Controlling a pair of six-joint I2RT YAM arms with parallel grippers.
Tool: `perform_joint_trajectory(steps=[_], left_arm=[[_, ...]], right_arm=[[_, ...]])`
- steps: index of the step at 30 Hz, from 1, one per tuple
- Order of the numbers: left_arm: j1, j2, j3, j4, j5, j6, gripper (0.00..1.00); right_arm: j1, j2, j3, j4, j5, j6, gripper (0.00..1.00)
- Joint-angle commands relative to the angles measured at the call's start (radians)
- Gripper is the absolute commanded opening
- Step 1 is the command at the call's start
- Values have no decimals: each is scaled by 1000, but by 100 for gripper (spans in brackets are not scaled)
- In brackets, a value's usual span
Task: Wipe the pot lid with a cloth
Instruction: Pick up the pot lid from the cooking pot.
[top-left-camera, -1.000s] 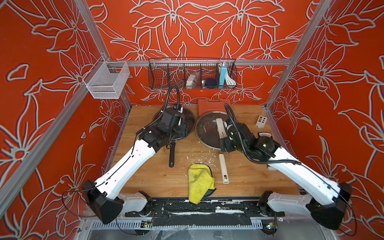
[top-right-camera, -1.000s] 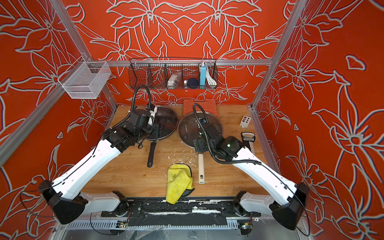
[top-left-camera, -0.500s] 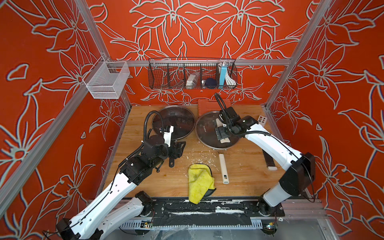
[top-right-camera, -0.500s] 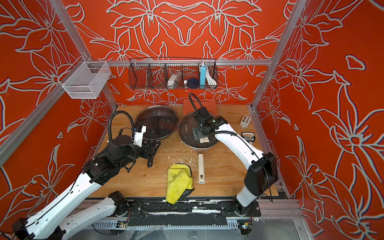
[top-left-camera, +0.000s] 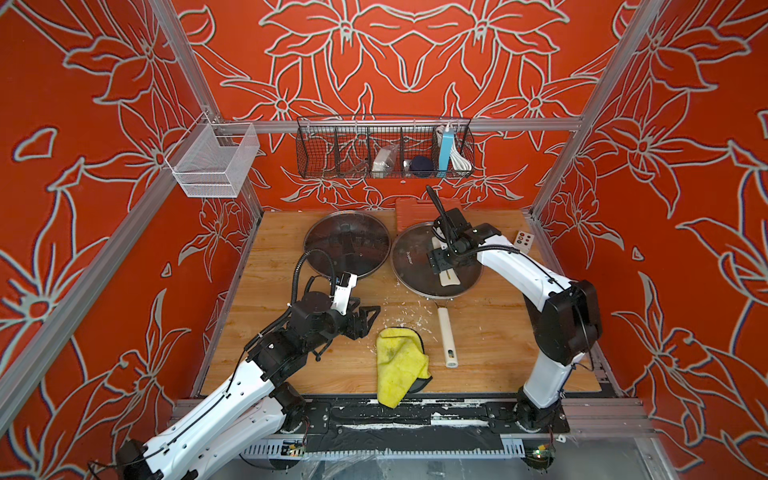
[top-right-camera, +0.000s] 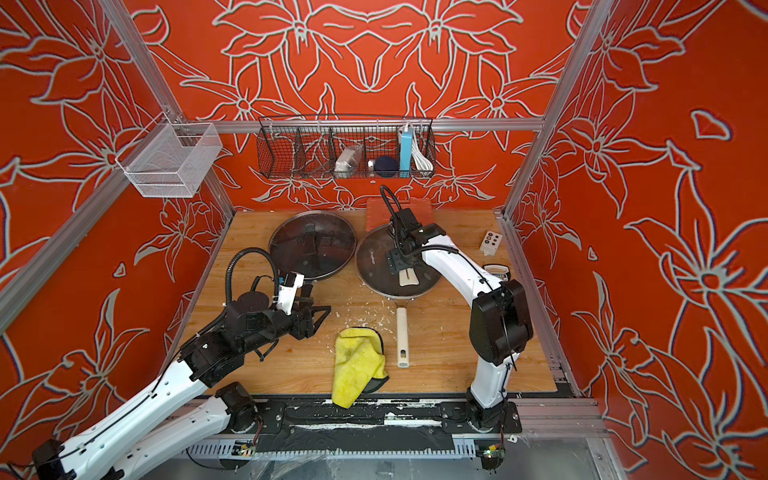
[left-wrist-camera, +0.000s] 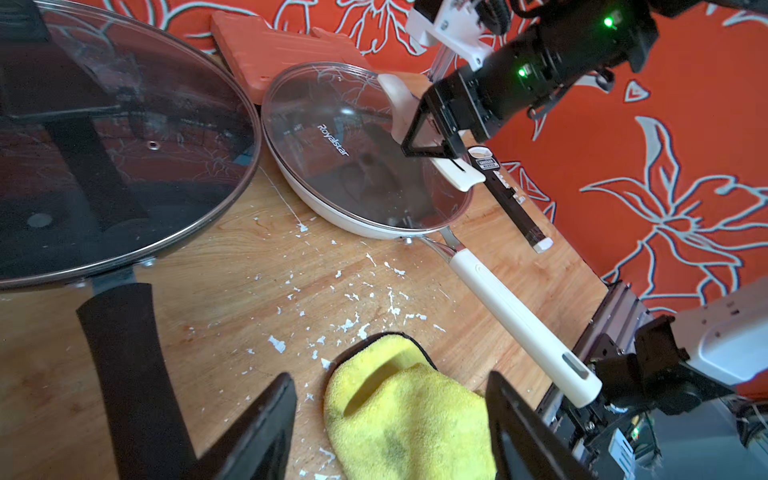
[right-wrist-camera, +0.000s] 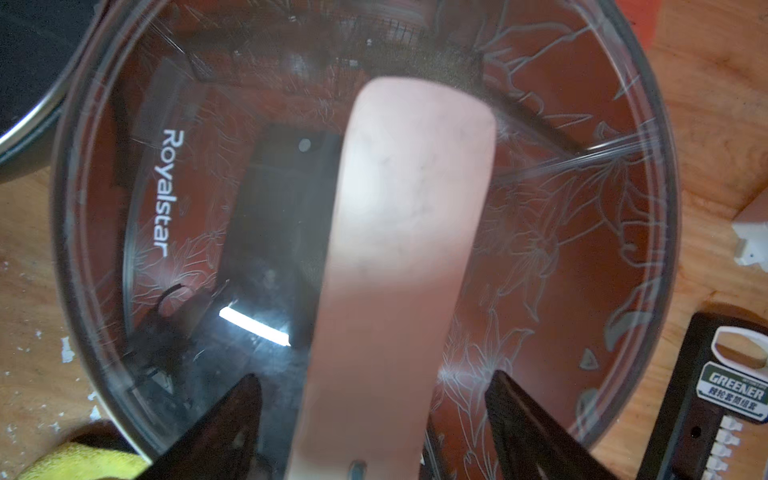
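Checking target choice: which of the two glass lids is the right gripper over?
The cream-handled lid, marked Royalstar: the right gripper hangs over its handle, fingers open. The black-handled lid beside it has no gripper above.

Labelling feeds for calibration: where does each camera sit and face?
Top views: overhead, facing down on the wooden table; both arms, left gripper and right gripper show.
Left wrist: on the left arm, facing past its fingers to the yellow cloth and Royalstar glass lid.
Right wrist: on the right arm, facing down at the lid's white handle between its fingers.
Shared: left wrist and top views both show cloth, lid and right gripper.
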Motion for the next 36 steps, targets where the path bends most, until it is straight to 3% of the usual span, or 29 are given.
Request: perform_joint_trajectory(steps=[1, 12, 16, 25, 36], left_arm=[[-15, 5, -10, 76, 69, 57, 72], [-102, 99, -79, 133, 34, 137, 72], [-122, 127, -82, 122, 53, 186, 73], [-178, 206, -128, 181, 94, 285, 74], [-241, 281, -127, 173, 214, 340, 75]], right_arm=[[-9, 30, 35, 5, -33, -31, 84], [-22, 86, 76, 0, -65, -54, 68], [-23, 97, 85, -12, -67, -52, 50], [-23, 102, 100, -27, -49, -55, 0], [-28, 103, 258, -99, -4, -63, 0]])
